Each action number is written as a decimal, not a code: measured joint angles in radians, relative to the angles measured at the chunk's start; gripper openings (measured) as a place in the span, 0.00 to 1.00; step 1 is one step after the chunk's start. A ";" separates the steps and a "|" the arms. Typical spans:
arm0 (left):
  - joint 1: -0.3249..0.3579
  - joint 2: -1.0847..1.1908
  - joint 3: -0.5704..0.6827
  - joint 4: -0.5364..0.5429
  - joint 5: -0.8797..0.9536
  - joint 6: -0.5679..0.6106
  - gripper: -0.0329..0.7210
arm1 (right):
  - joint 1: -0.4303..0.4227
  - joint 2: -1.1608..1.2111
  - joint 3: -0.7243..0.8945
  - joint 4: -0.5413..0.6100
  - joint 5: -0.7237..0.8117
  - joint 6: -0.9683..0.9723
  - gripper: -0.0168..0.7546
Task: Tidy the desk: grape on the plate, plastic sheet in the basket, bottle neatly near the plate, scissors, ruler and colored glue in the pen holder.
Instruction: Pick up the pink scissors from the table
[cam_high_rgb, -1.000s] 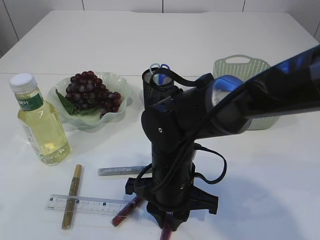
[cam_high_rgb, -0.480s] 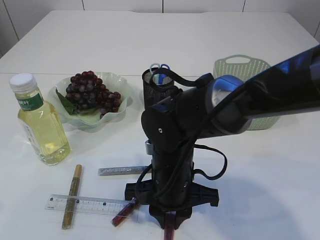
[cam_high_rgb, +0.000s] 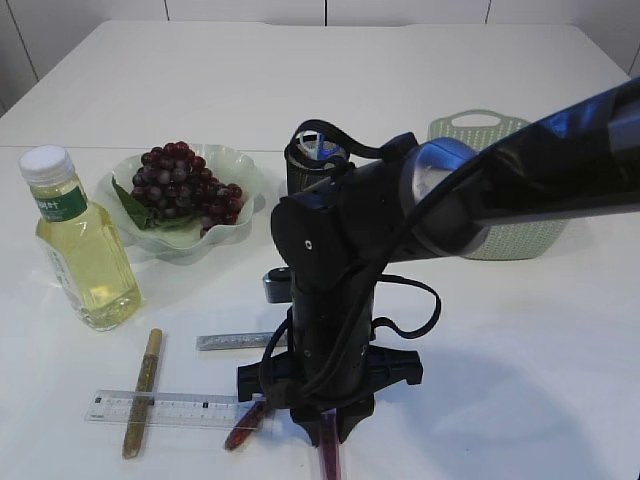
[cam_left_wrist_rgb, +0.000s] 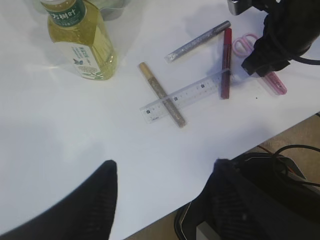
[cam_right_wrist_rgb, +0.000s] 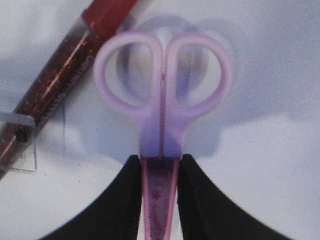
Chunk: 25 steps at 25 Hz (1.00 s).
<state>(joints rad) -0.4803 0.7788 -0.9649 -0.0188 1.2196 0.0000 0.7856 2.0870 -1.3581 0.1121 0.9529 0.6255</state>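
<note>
Downward, right arm (cam_high_rgb: 330, 300), fingers (cam_right_wrist_rgb: 125, 200) clamping scissors (cam_right_wrist_rgb: 161, 100)

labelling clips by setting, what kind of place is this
Probably a staged desk-tidying setup in a lab: a plain white table against pale panelled walls, with stationery such as a ruler and mesh pen holder, beside a plate of grapes.

a plain white table (cam_high_rgb: 560, 340) filled the scene, its far edge meeting a pale tiled wall (cam_high_rgb: 300, 10). past the table's near edge a strip of brownish floor (cam_left_wrist_rgb: 295, 130) showed, with dark cables (cam_left_wrist_rgb: 295, 148) lying across it.
</note>
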 joint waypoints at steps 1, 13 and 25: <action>0.000 0.000 0.000 0.000 0.000 0.000 0.62 | 0.000 0.000 0.000 0.000 0.005 -0.013 0.28; 0.000 0.000 0.000 0.000 0.000 0.000 0.62 | 0.000 0.000 -0.002 0.000 0.057 -0.034 0.28; 0.000 0.000 0.000 0.009 0.000 0.000 0.62 | 0.000 -0.035 -0.002 -0.002 0.059 -0.030 0.28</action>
<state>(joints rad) -0.4803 0.7788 -0.9649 -0.0100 1.2196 0.0000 0.7856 2.0524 -1.3597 0.1103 1.0118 0.5953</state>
